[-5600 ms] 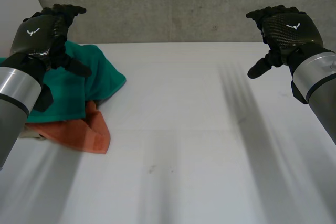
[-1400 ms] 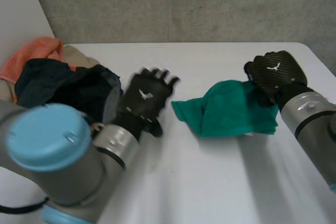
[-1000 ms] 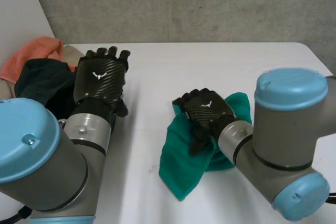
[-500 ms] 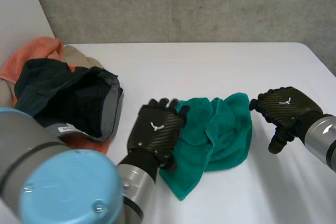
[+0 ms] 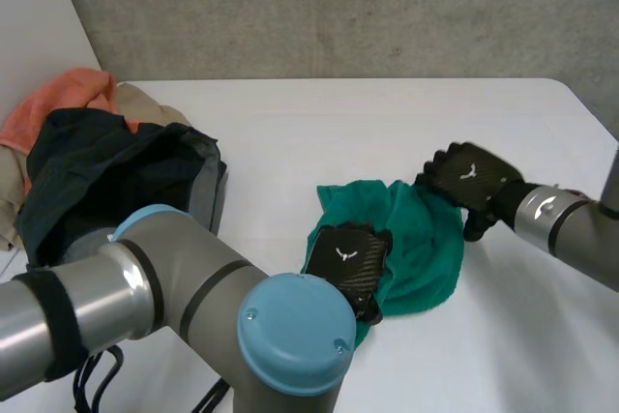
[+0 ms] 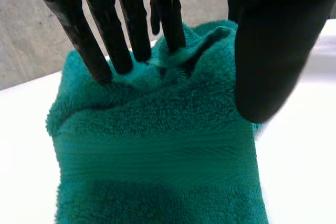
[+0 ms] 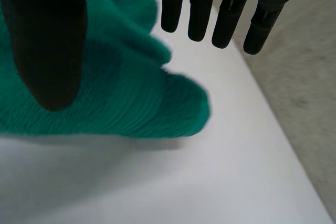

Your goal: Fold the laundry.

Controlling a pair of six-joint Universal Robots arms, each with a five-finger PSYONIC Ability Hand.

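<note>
Nearest, the left hand (image 5: 348, 260) presses straight fingers (image 6: 135, 19) into the crumpled green towel (image 5: 421, 239) mid-tabletop (image 5: 290, 137) — thumb apart. Farther right, the right hand (image 5: 471, 179) is over the towel's edge, fingers (image 7: 231, 14) straight, gripping nothing. Far left — a laundry pile (image 5: 106, 166).

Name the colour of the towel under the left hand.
The towel is green, clearest in the left wrist view.

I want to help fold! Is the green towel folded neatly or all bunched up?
Bunched up. The green towel lies in a rumpled heap with humps and creases; the left hand presses straight fingers into it.
</note>
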